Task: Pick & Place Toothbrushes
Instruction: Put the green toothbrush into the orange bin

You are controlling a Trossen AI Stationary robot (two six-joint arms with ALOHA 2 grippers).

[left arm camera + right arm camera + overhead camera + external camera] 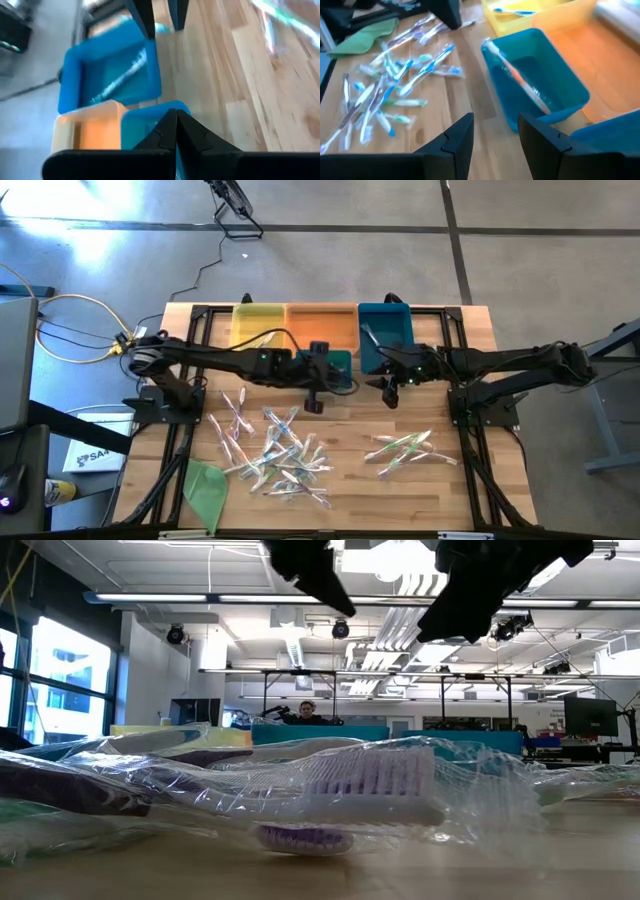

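Wrapped toothbrushes lie loose on the wooden table in a middle pile [275,455] [390,95] and a smaller group to the right [405,448]. One lies close in the low view [370,790]. Single toothbrushes lie in the blue bin [122,75], the teal bin [520,82] and the yellow bin [515,11]. My left gripper [316,402] [175,117] hangs shut above the table just near of the teal bin [338,365], holding nothing. My right gripper [390,393] [495,130] hangs open near the blue bin [385,330], nothing between its fingers.
Yellow [258,325], orange [322,325] and blue bins stand in a row along the far edge, the teal bin in front of them. A green cloth [205,485] lies at the near left. Bare wood [480,480] shows at the near right.
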